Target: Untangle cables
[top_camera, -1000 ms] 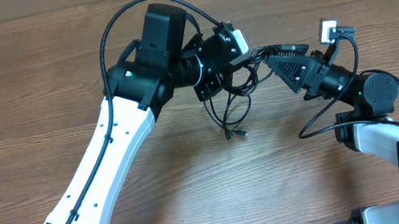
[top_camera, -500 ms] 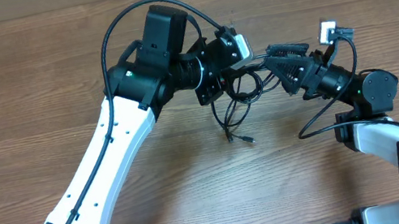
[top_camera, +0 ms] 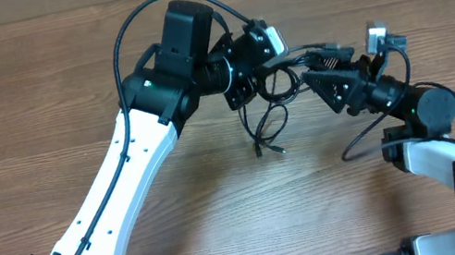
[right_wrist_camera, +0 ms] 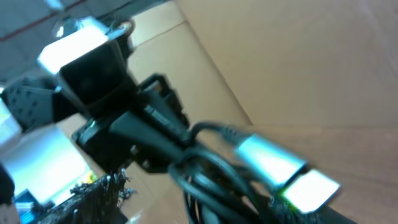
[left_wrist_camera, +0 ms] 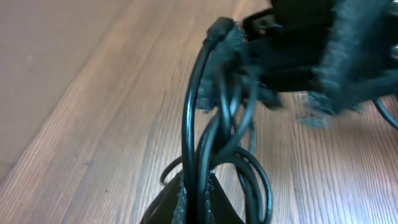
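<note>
The cables (top_camera: 267, 125) are a bunch of thin black loops hanging over the wooden table, with two loose ends near the surface. My left gripper (top_camera: 272, 71) is shut on the top of the bunch; in the left wrist view its fingers (left_wrist_camera: 180, 202) pinch two strands of the cables (left_wrist_camera: 193, 118) upright. My right gripper (top_camera: 312, 75) faces it from the right, jaws spread open around the same bunch. In the blurred right wrist view, cable loops (right_wrist_camera: 205, 177) and a silver-tipped plug (right_wrist_camera: 267, 155) lie between my right gripper's (right_wrist_camera: 205, 208) fingers.
The table (top_camera: 36, 105) is bare wood on all sides. The thick black robot cable (top_camera: 123, 43) arches over the left arm. The left wrist camera housing (right_wrist_camera: 99, 68) fills the upper left of the right wrist view, very close.
The left gripper has lifted the bunch a little, and the hanging ends are still in about the same place. The right gripper stayed open and shifted slightly up against the bunch.
</note>
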Controlling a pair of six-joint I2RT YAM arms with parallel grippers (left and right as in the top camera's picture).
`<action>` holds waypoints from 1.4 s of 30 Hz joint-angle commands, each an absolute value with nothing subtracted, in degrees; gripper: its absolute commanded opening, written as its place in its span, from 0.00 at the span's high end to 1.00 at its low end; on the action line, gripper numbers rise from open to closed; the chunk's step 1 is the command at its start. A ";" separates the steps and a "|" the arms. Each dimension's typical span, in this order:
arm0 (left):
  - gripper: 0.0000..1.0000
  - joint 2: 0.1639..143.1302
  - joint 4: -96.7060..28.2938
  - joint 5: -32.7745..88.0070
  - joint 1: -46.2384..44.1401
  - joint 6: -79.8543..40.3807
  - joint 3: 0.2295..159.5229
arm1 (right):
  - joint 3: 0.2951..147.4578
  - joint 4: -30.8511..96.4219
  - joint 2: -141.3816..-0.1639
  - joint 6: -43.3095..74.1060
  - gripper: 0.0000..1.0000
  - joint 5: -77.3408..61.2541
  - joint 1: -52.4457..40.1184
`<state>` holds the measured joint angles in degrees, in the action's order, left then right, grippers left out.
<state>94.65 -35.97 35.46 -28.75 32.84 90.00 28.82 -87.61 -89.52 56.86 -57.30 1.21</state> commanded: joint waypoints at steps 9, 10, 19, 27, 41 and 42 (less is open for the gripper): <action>0.96 95.07 -32.27 31.14 -28.80 24.12 91.13 | 29.34 -90.74 -89.06 53.25 0.24 -65.89 1.23; 0.96 95.11 -32.05 29.28 -28.80 22.85 91.13 | 29.32 -90.74 -89.06 53.25 0.24 -65.91 1.23; 0.96 95.15 -30.57 19.07 -28.80 16.03 91.13 | 29.34 -90.74 -89.06 53.25 0.24 -66.11 1.23; 0.96 95.15 -30.55 15.94 -28.82 14.26 91.13 | 29.34 -90.74 -89.06 53.28 0.24 -66.13 1.23; 0.96 95.15 -30.59 4.71 -28.82 3.29 91.13 | 29.34 -90.74 -89.06 53.25 0.24 -66.11 1.23; 0.96 95.15 -30.59 3.95 -28.82 2.46 91.13 | 29.34 -90.74 -89.06 53.25 0.24 -66.11 1.23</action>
